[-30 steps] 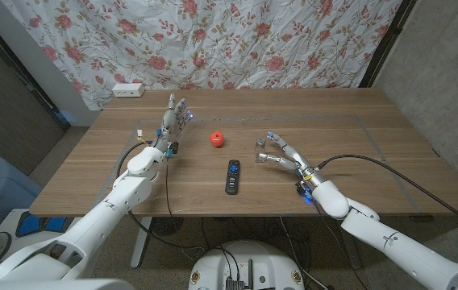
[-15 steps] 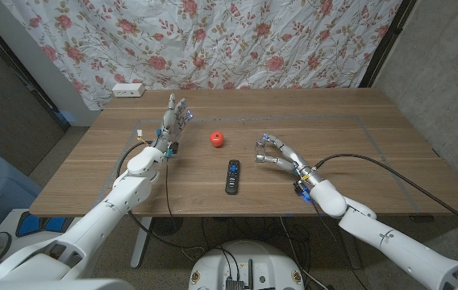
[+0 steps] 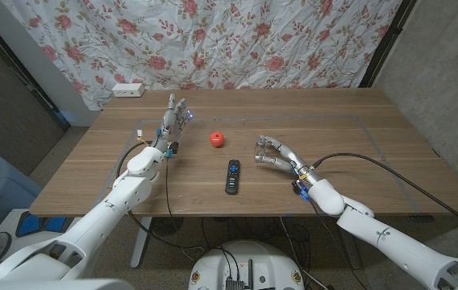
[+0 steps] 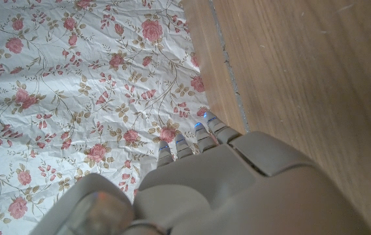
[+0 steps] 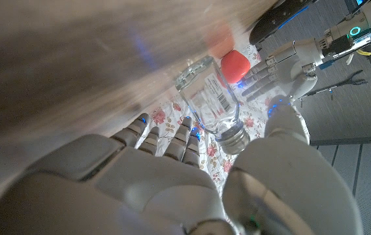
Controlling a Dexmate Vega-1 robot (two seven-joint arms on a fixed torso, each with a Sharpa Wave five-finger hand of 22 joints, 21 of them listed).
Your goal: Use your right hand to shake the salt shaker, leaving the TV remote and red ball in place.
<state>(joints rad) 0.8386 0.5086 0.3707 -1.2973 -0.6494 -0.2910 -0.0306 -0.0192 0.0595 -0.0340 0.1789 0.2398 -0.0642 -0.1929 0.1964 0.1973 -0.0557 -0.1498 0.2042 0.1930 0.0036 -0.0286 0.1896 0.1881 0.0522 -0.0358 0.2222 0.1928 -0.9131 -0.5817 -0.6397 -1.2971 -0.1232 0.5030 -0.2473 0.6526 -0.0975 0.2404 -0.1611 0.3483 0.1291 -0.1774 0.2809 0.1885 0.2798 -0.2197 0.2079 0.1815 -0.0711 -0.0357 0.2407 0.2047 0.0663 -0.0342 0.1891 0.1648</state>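
With the left hand point(image 3: 172, 121) standing open and idle, red ball point(image 3: 216, 138) and TV remote point(image 3: 232, 175) unmoved, the right hand point(image 3: 276, 154), clamped on the salt shaker point(image 5: 209, 99), has swung it over, so shaking seems underway.

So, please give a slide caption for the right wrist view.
Right robot hand holds the salt shaker, red ball beyond.

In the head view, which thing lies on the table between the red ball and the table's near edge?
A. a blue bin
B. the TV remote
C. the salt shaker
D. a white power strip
B: the TV remote lies on the wood nearer the robot than the red ball, while the right hand is off to its side.
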